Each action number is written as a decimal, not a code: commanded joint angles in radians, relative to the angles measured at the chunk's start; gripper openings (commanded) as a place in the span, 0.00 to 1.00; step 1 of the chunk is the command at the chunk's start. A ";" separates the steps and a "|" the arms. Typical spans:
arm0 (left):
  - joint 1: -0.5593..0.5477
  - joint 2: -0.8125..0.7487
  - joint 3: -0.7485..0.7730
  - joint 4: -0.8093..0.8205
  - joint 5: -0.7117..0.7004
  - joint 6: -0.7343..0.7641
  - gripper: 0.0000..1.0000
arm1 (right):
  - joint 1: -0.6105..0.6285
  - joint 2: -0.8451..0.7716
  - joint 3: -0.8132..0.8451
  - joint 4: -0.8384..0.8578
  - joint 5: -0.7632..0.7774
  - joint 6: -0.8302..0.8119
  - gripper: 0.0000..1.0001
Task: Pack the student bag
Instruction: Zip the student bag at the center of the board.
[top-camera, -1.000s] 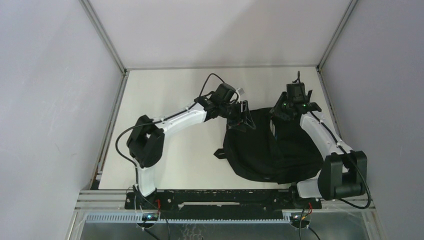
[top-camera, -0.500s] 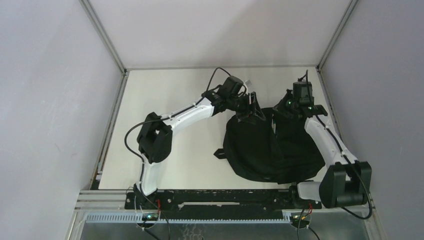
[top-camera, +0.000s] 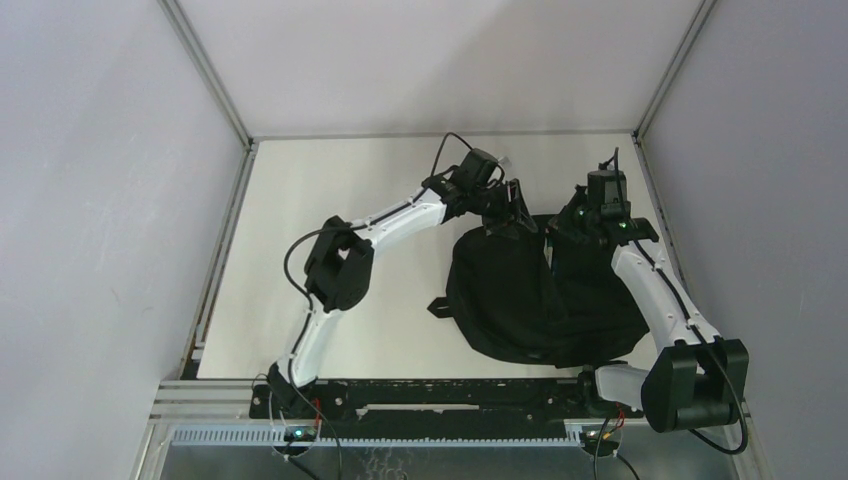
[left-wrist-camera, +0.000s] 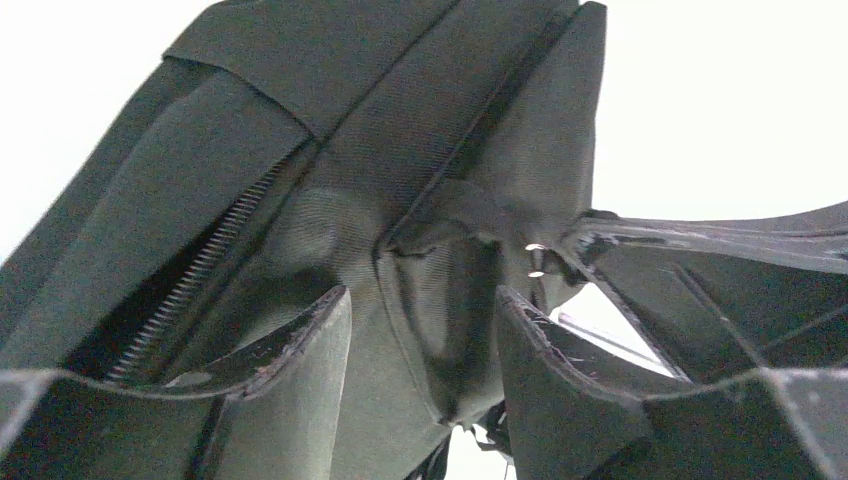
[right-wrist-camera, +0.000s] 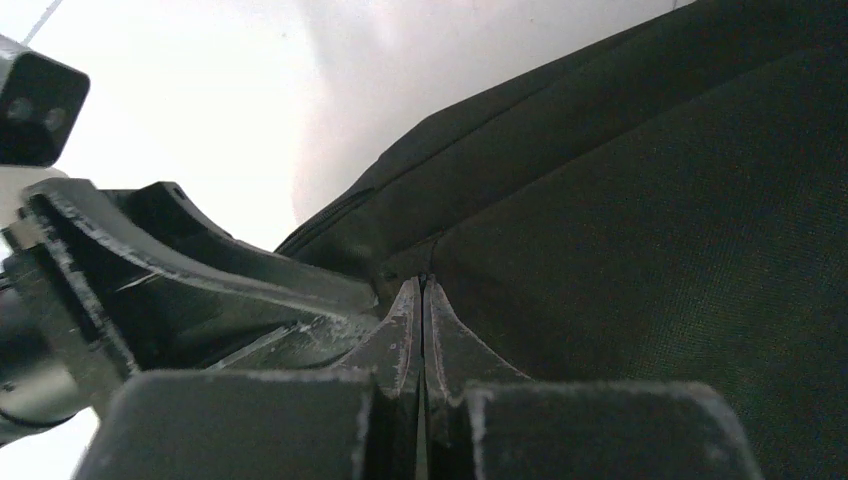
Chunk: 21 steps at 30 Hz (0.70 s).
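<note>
The student bag (top-camera: 540, 300) is a large black fabric backpack lying on the right half of the white table. My left gripper (top-camera: 508, 212) is at the bag's far top edge. In the left wrist view (left-wrist-camera: 422, 292) its jaws stand apart with a thick fold of the bag (left-wrist-camera: 400, 150) between them, beside an open zip (left-wrist-camera: 190, 290). My right gripper (top-camera: 572, 228) is at the bag's top right. In the right wrist view (right-wrist-camera: 422, 283) its fingers are pressed together, pinching the bag's fabric (right-wrist-camera: 650, 200) at a seam. No books are in view.
A short black strap (top-camera: 437, 307) sticks out of the bag's left side. The white table (top-camera: 330, 190) is fenced by grey walls with metal posts (top-camera: 205, 70) at the back corners. The two grippers are close together above the bag's top.
My left arm has stretched further away and to the right, its jaws still apart. My right gripper has closed and stays on the bag's top.
</note>
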 joint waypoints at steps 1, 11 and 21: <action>0.010 0.012 0.070 -0.002 -0.004 0.072 0.58 | 0.003 -0.034 0.009 0.004 0.013 0.007 0.00; 0.010 0.065 0.071 0.162 0.138 0.027 0.49 | -0.012 -0.014 0.009 0.006 -0.006 0.014 0.00; 0.008 0.090 0.072 0.177 0.140 0.022 0.37 | -0.018 -0.008 0.009 0.000 -0.033 0.015 0.00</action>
